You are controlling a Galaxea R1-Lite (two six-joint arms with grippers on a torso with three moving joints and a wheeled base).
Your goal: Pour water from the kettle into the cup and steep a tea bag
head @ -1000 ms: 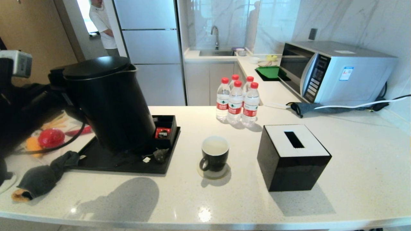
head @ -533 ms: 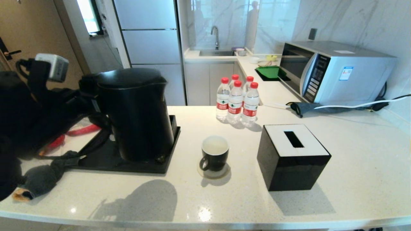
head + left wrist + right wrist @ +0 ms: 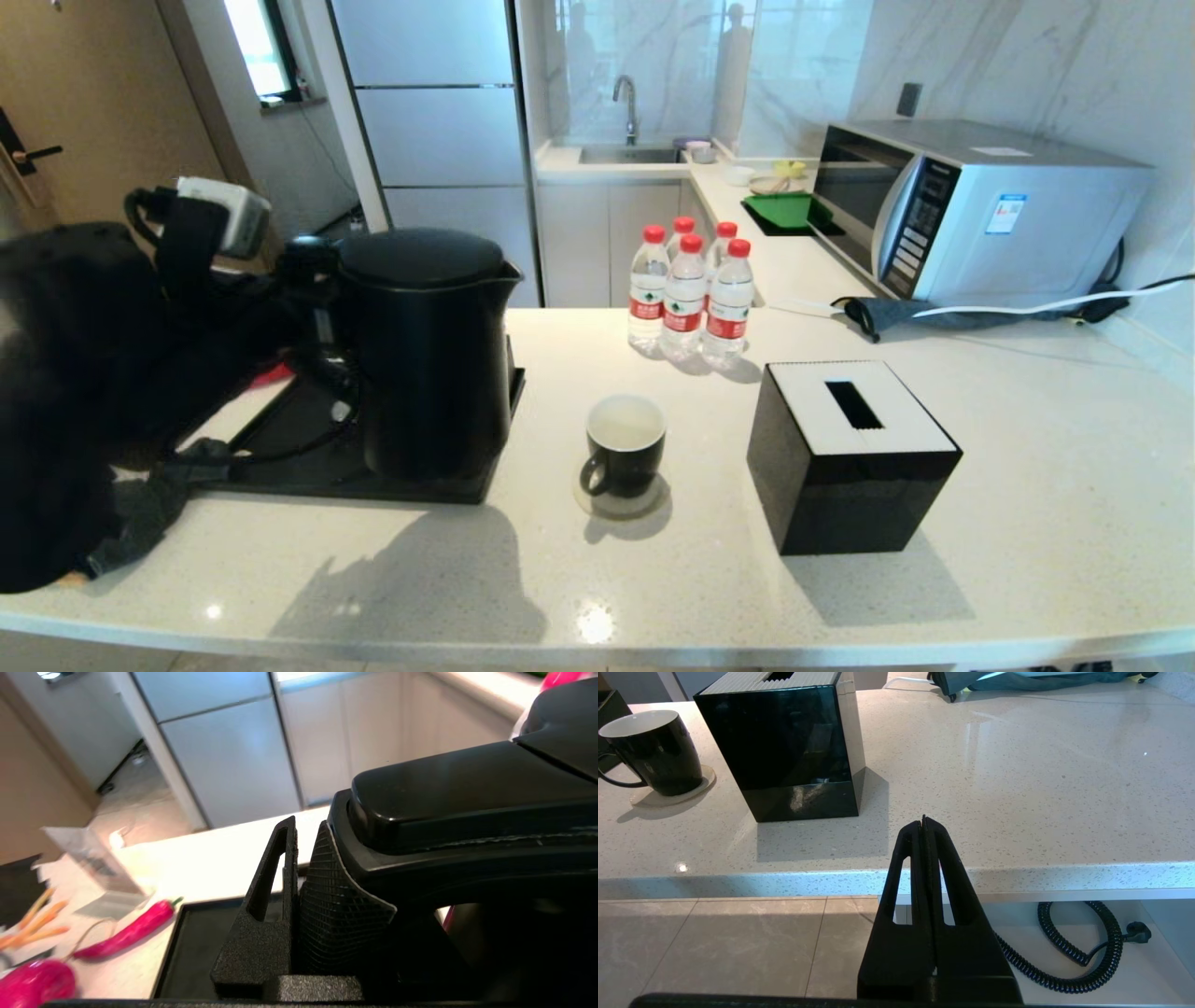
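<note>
The tall black kettle (image 3: 429, 355) is held upright above the black tray (image 3: 280, 457), spout toward the cup. My left gripper (image 3: 313, 280) is shut on its loop handle (image 3: 467, 807) from the left; in the left wrist view the gripper (image 3: 303, 826) presses against the handle's end. The black cup (image 3: 625, 443) with its pale inside sits on a round coaster right of the tray, also seen as the cup (image 3: 654, 751) in the right wrist view. No stream of water shows. The tea bag is hidden behind the kettle. My right gripper (image 3: 923, 820) is shut and empty, low before the counter's front edge.
A black tissue box (image 3: 850, 457) with a white top stands right of the cup. Several red-capped bottles (image 3: 686, 294) stand behind it, a microwave (image 3: 971, 210) at the back right. A grey cloth (image 3: 140, 504) and a red pepper (image 3: 126, 933) lie left of the tray.
The kettle has gone from tilted and raised at the left to upright, moving right and down, still above the tray. It now covers the tea bag and the compartment box.
</note>
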